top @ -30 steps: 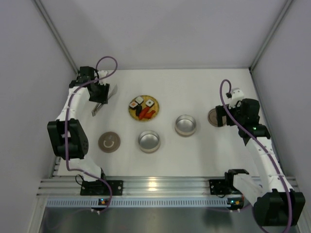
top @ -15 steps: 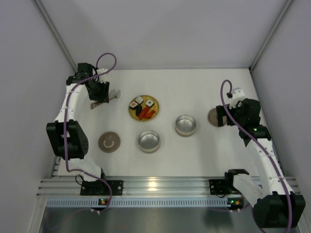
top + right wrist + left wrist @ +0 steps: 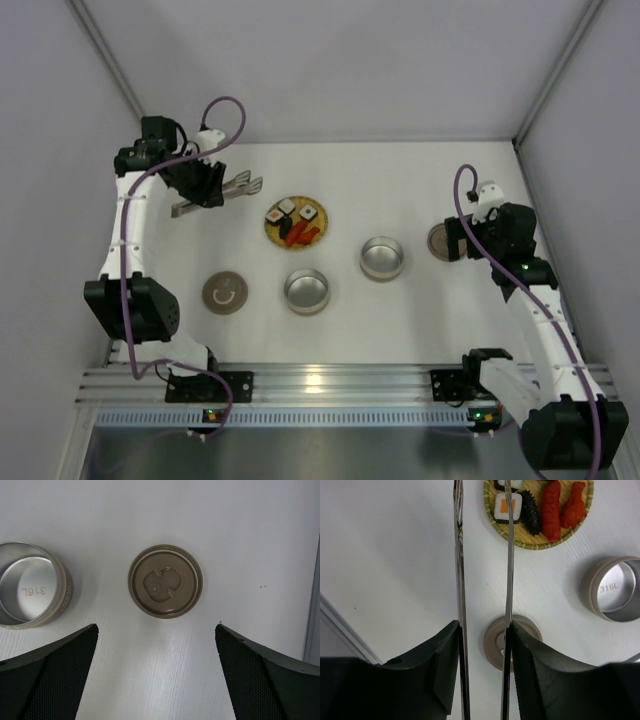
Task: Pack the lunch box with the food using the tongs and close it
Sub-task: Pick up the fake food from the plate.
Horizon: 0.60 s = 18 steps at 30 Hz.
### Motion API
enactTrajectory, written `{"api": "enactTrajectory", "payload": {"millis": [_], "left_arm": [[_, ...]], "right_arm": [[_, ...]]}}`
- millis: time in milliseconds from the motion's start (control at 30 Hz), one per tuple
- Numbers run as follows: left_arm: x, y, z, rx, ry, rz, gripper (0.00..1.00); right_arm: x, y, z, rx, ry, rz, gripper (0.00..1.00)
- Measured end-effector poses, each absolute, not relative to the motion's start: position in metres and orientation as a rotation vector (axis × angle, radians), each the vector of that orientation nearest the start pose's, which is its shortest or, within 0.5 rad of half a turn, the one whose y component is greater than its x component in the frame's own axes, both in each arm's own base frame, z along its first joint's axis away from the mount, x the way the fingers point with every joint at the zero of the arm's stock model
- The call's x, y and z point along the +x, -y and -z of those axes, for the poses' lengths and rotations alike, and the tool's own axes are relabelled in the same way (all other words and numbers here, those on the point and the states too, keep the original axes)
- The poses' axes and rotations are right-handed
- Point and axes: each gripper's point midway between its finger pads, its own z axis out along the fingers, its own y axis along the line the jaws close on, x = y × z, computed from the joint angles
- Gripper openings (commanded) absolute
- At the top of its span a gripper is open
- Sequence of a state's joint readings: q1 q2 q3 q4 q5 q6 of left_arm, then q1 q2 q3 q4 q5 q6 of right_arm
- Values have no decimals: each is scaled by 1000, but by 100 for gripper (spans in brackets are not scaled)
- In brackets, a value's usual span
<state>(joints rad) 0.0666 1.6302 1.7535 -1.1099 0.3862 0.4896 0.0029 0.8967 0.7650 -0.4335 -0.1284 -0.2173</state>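
Note:
My left gripper [image 3: 208, 186] [image 3: 484, 627] is shut on the tongs [image 3: 240, 184] [image 3: 460, 555], one finger outside each arm, holding them above the table at the back left. Their two thin arms stay apart and point toward the yellow woven plate [image 3: 320, 236] [image 3: 540, 544]. The food lies on it: sushi rolls [image 3: 508, 507] and red-orange pieces [image 3: 551, 510]. Two open steel lunch box tins [image 3: 307, 291] [image 3: 382, 257] stand in front of the plate. My right gripper [image 3: 465, 238] [image 3: 155, 630] hangs open and empty over a brown lid [image 3: 165, 580].
A second brown lid [image 3: 225, 292] [image 3: 492, 645] lies front left, under the tongs in the left wrist view. Grey walls close in the table at the left, back and right. The right tin [image 3: 30, 592] sits just left of the right gripper.
My left arm has lifted the tongs off the table and swung them round, from pointing to the back right to pointing right at the plate. The right arm has not moved.

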Motion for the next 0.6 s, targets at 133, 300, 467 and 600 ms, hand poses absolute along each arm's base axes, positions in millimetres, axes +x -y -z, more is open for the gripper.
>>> {"api": "enactTrajectory", "payload": {"millis": [133, 300, 467, 600], "left_arm": [[362, 31, -244, 776, -2364, 313, 46], [355, 39, -239, 909, -2327, 351, 46], [352, 48, -229, 1039, -2303, 352, 56], [353, 53, -216, 1102, -2328, 386, 59]], "right_arm": [[295, -14, -179, -309, -2109, -11, 99], [294, -14, -179, -309, -2109, -11, 99], [294, -14, -179, -309, -2109, -11, 99], [295, -14, -179, -308, -2109, -9, 99]]}}
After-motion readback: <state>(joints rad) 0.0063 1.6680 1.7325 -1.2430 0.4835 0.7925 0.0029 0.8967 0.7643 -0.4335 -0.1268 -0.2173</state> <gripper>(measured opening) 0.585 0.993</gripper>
